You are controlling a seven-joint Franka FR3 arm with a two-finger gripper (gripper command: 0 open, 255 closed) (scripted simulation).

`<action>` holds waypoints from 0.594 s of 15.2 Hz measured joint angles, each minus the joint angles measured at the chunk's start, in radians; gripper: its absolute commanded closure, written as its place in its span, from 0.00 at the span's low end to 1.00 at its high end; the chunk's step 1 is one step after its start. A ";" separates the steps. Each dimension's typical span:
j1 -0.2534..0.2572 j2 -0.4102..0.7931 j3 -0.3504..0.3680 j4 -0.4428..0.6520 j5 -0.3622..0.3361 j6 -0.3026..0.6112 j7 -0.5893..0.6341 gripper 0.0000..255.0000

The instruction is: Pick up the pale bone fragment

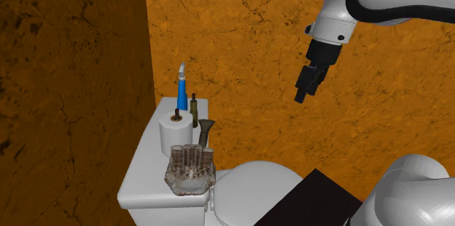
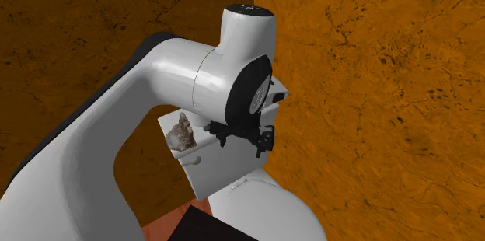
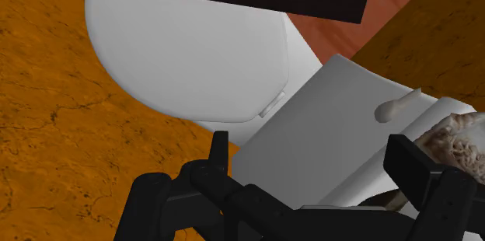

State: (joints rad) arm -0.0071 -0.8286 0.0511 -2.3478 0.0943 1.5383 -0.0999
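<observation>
I see my tool [image 1: 301, 96] hanging high by the orange wall [image 1: 240, 35], fingers apart and empty. The pale bone fragment [image 1: 190, 168] sits on the toilet tank lid [image 1: 142, 181], just in front of the paper roll [image 1: 175, 131].

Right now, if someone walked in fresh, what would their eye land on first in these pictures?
The cracked orange walls dominate. Against them stands a white toilet, its tank lid crowded with a rough pale bone fragment at the near edge, a white paper roll and a blue-handled tool behind it. The black gripper hangs open in the air, well above them toward the shoulder view's right.
</observation>
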 measured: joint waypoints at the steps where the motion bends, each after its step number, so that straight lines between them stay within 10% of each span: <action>1: 0.000 0.000 0.000 0.000 0.000 0.000 0.000 0.00; 9: -0.032 0.127 0.177 -0.029 0.096 0.188 0.289 0.00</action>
State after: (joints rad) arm -0.0392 -0.7016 0.2281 -2.3772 0.1900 1.7262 0.1896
